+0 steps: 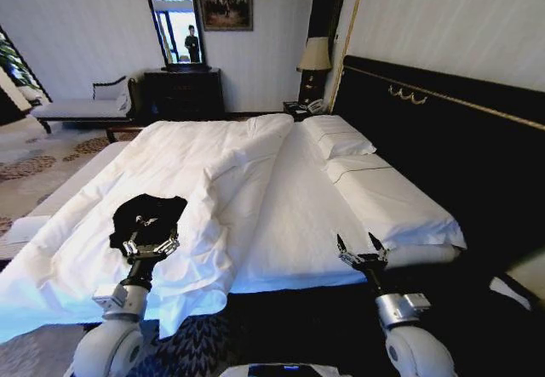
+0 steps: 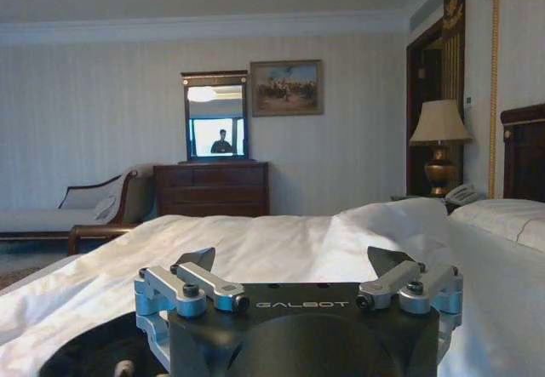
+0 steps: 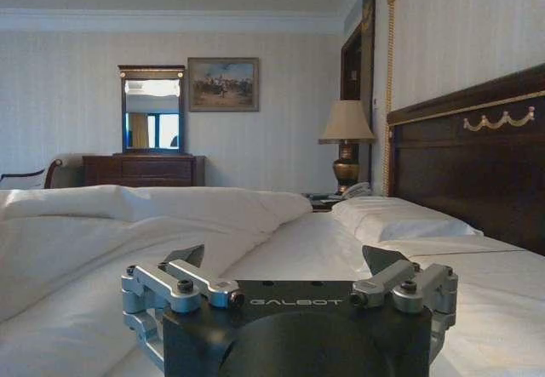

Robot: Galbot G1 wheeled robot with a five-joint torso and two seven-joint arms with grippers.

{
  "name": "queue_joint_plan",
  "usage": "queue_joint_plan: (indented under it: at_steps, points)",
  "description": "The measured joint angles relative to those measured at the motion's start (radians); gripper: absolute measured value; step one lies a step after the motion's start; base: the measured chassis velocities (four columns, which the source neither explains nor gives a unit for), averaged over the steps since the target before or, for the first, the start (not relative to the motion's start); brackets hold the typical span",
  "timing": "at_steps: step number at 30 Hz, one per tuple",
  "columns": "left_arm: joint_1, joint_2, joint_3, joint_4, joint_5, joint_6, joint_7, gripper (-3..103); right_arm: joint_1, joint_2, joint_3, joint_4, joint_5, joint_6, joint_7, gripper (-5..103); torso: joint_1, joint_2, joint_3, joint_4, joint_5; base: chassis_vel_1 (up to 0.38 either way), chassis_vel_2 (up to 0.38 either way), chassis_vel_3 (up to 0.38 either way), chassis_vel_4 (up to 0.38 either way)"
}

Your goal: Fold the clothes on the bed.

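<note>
— Talk me through it. Where is everything sitting?

— I'm looking down from the head camera at the bed (image 1: 281, 198), white duvet (image 1: 187, 181) pulled over the side nearer my left arm, bare sheet on the headboard side. The clothes (image 1: 149, 215) are lying as a bunched black heap on the duvet, close to the near edge, a bit of white lettering showing on top.

— And the left tool?

— The left tool (image 1: 151, 247) is hovering right at the near edge of that black heap, fingers spread apart, nothing between them. On the left wrist camera I'm seeing the left tool (image 2: 294, 262) with both fingertips pointing out over the duvet, and a dark patch of the shirt (image 2: 85, 356) lying just below and to one side of it. I cannot tell whether the fingers are touching the fabric.

— Right side?

— The right tool (image 1: 361, 248) is sitting over the near corner of the sheet, well apart from the shirt, close to the nearest pillow (image 1: 400, 211). Its fingers are spread too, holding nothing. The right wrist camera is showing the right tool (image 3: 285, 258) pointing along the mattress, with the dark headboard (image 3: 477, 156) running beside it and the lamp (image 3: 346, 139) at the far end.

— Anything else on the bed?

— One more pillow (image 1: 341, 139) lying up along the headboard.
</note>
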Motion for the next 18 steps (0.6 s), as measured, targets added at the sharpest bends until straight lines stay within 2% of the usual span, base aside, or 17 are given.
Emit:
queue_joint_plan:
  at_steps: [18]
  points:
    - [0.001, -0.005, 0.003, -0.001, 0.0, 0.0, 0.001, 100, -0.001, 0.003, -0.008, -0.002, -0.013, 0.002, 0.0, 100, 0.0, 0.0, 0.0, 0.0002, -0.0002, 0.169, 0.165, -0.163, -0.166]
